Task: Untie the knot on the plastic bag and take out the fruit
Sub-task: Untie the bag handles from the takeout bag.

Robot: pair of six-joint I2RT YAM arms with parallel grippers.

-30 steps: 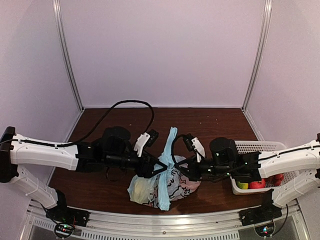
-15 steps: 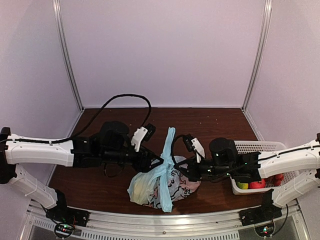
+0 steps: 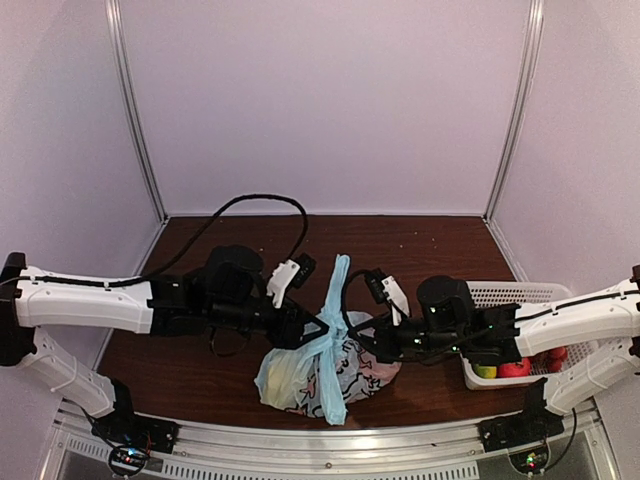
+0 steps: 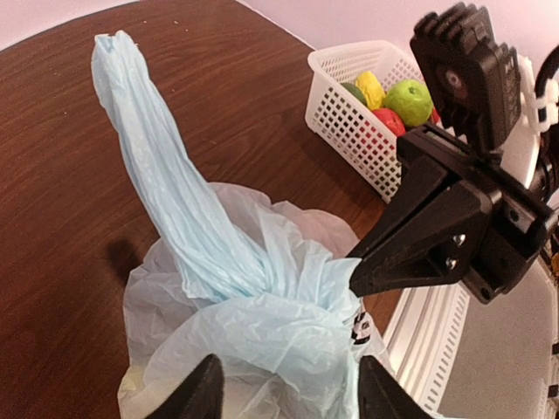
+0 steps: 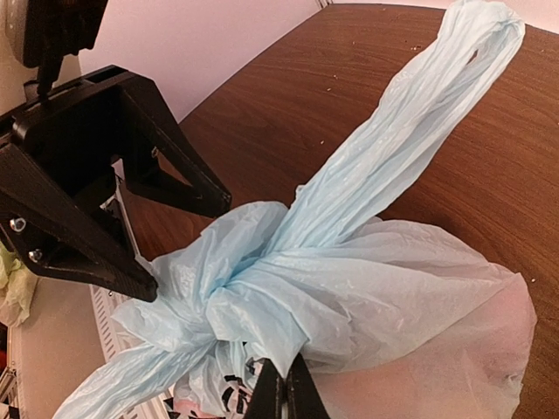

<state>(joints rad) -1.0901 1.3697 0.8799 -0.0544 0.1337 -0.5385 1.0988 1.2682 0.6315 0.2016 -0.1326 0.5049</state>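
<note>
The light blue plastic bag (image 3: 322,372) stands on the brown table between my two arms. One handle ear (image 3: 340,275) sticks up and back; another hangs forward. The knot (image 4: 281,307) is a bunched lump at the bag's top (image 5: 249,292). My left gripper (image 4: 288,393) is open, with a finger on each side just below the knot. My right gripper (image 5: 285,394) is shut, pinching a fold of the bag directly under the knot. From above, both grippers meet at the knot, left (image 3: 312,328) and right (image 3: 358,335). The fruit is inside; only a yellowish and a pinkish shape (image 3: 283,372) show through.
A white mesh basket (image 3: 510,294) sits at the right under my right arm, holding green, yellow and red pieces (image 4: 409,98). A black cable (image 3: 255,205) loops over the table behind my left arm. The metal rail runs along the near edge.
My left gripper stayed at the knot and closed a little. The right gripper and the bag have stayed put.
</note>
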